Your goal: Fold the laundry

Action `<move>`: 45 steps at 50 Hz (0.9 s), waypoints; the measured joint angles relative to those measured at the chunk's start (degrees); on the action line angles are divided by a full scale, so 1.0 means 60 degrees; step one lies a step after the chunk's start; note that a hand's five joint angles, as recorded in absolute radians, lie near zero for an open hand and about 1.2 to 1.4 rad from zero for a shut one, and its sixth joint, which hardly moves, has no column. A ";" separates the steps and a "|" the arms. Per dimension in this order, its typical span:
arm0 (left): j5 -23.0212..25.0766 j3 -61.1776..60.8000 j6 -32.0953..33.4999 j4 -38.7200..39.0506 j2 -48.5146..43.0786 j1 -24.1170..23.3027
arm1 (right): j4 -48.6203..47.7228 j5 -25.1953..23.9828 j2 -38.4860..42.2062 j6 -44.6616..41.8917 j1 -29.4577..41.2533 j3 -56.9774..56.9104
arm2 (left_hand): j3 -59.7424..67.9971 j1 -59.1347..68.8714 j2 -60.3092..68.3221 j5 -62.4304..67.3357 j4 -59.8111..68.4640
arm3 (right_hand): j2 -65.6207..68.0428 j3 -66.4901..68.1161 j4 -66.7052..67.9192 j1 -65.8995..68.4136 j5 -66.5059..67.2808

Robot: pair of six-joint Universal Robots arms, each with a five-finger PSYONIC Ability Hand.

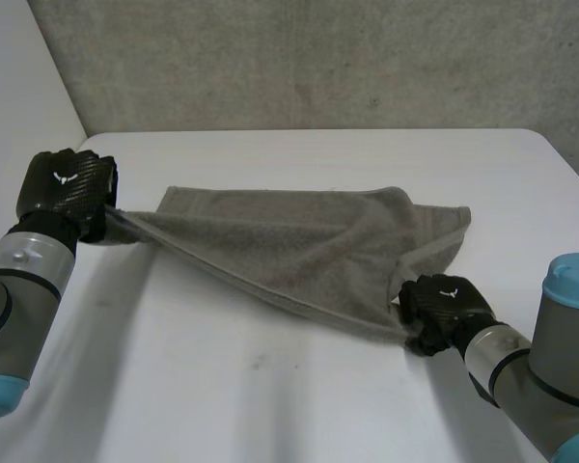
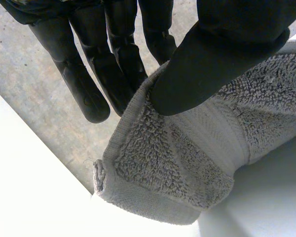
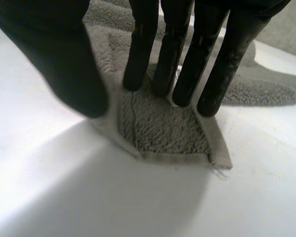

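Grey terry is what you have between the two hands: a towel stretched slantwise across the middle of the head view, from the left edge of the frame down to the lower right. Your left hand sits at the middle left of that frame, raised off the white table, and it has one corner of the towel pinched. The left wrist view shows you how. The left thumb presses the cloth against the left fingers behind it, and the corner's hemmed tip hangs free just past the thumb's end (a flat woven band crosses the pile beside the hem).

Your right hand is at the lower right of the head view, still partly open around the towel's near corner. In its own wrist view the right fingers lie straight across the face of the cloth. The right thumb bears on the hem beside them, so the corner lies between the two, not yet nipped, and its tip juts out beyond the fingertips. Whether that tip touches the table, you cannot tell.

The edge running from hand to hand is taut. The far part of the towel lies on the table at the frame's centre, rumpled toward the right. A concrete wall runs along the top.
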 measured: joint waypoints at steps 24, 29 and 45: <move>-0.0019 0.0513 0.0028 -0.1317 0.1287 -0.0661 | 0.0955 0.0493 -0.3966 -0.2788 -0.0164 -0.1793 | 0.0000 0.0001 0.0000 0.0001 0.0000 | 0.3101 0.3170 0.3277 0.2185 0.3144; -0.0019 0.1178 0.0068 -0.2073 0.2154 -0.0878 | 0.3412 0.0426 -0.4630 -0.4358 -0.0329 -0.3309 | 0.0001 0.0000 0.0001 0.0000 0.0000 | 0.3101 0.3171 0.3278 0.2185 0.3158; 0.0033 0.3412 0.1624 -0.6226 0.0220 -0.0924 | 0.7591 0.0448 -0.2009 -0.7425 -0.0603 -0.5067 | 0.0001 0.0000 0.0000 0.0000 0.0000 | 0.3101 0.3172 0.3278 0.2185 0.3192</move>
